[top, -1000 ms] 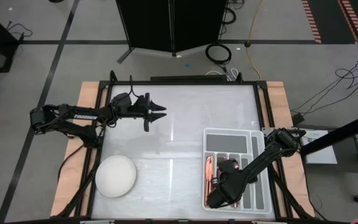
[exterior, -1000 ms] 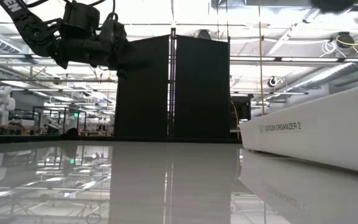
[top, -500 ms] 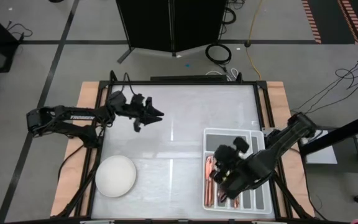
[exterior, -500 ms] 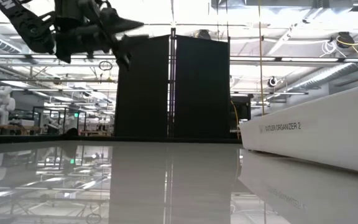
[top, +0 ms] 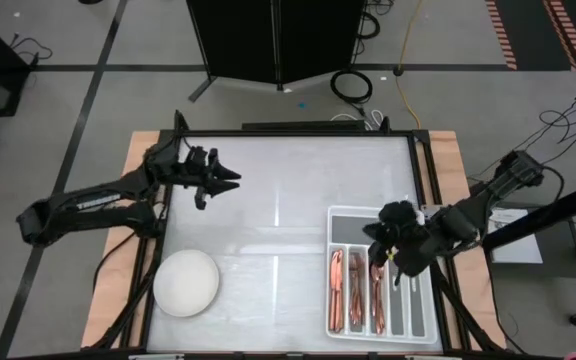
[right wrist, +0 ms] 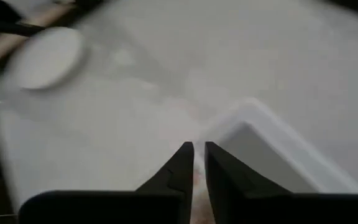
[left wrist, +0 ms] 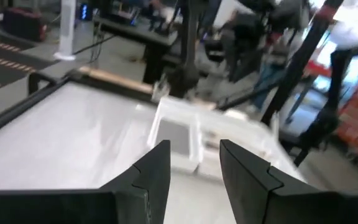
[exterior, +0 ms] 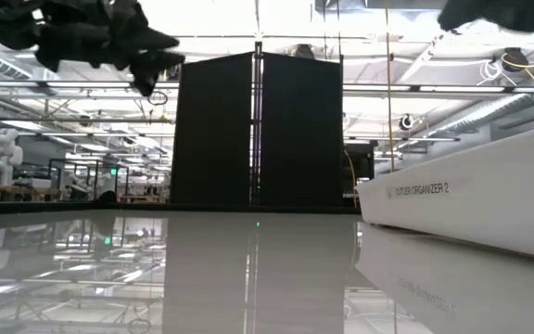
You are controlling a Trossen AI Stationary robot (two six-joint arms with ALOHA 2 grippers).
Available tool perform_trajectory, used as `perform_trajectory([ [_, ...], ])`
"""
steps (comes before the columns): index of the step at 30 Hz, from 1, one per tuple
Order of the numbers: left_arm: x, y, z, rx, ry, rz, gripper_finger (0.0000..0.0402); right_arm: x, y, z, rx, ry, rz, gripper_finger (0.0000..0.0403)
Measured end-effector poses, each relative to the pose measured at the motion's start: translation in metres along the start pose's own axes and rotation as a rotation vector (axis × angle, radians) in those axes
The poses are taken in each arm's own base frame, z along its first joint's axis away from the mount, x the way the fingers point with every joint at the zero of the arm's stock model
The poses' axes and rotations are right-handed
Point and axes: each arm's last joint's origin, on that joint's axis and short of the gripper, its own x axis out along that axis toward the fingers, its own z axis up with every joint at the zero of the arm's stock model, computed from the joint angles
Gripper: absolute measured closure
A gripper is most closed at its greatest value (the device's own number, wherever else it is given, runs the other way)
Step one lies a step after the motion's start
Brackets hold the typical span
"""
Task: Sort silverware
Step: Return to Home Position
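The right gripper's two dark fingers [right wrist: 183,163] stand almost together, with only a thin slit between them and nothing in it. That right gripper [top: 390,255] hangs above the far half of the white-walled, grey-floored divided cutlery tray [top: 416,318], wrist bent down. Its forearm runs back over the tray's right edge to an elbow folded out beyond the table's right side. The left gripper's fingers [left wrist: 160,169] are spread with a clear gap and hold nothing. The left gripper [top: 223,182] is raised over the far-left part of the glossy white table [top: 278,200]. It points across towards the tray, and its arm stretches back low and long past the table's left edge.

The slim copper-coloured silverware [top: 354,290] lies lengthwise in the three leftmost narrow compartments of the tray, at the table's near right. A round white bowl [top: 186,283] sits at the near left, well apart from both grippers.

A second ago the right gripper was down at the tray's near end, covering much of the silverware. It has since lifted and drawn back towards the far end, so all three filled compartments show. The left gripper has pulled back towards the left edge, and its arm has swung outward. The bowl and tray have not moved.
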Motion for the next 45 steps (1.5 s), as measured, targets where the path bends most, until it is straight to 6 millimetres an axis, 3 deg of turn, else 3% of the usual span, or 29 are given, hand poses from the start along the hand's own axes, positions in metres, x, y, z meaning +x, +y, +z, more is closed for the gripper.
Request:
perform_trajectory([
  [4, -0.011, -0.006, -0.007, 0.035, 0.072, 0.061, 0.0263, 0.028, -0.005, -0.005, -0.018, -0.089, 0.246, 0.0394],
  [8, -0.02, -0.008, -0.015, 0.076, 0.036, 0.124, 0.0263, 0.061, -0.011, 0.0, -0.111, -0.208, 0.409, 0.0401],
  [13, -0.025, -0.006, -0.033, 0.107, -0.074, 0.143, 0.0263, 0.098, -0.029, 0.017, -0.185, -0.296, 0.493, 0.0401],
  [19, -0.027, 0.0, -0.06, 0.064, -0.125, 0.169, 0.0263, 0.12, -0.048, 0.037, -0.254, -0.302, 0.541, 0.0401],
  [26, -0.03, 0.003, -0.068, 0.081, -0.112, 0.185, 0.0263, 0.122, -0.072, 0.043, -0.297, -0.335, 0.456, 0.0401],
  [32, -0.036, 0.004, -0.066, 0.09, -0.116, 0.17, 0.0263, 0.122, -0.099, 0.019, -0.222, -0.363, 0.457, 0.0401],
  [38, -0.045, 0.01, -0.061, 0.039, -0.217, 0.407, 0.0263, 0.114, -0.12, -0.004, -0.169, -0.428, 0.498, 0.0401],
  [45, -0.05, -0.002, -0.062, -0.041, -0.247, 0.403, 0.0263, 0.102, -0.131, -0.014, -0.122, -0.5, 0.535, 0.0402],
])
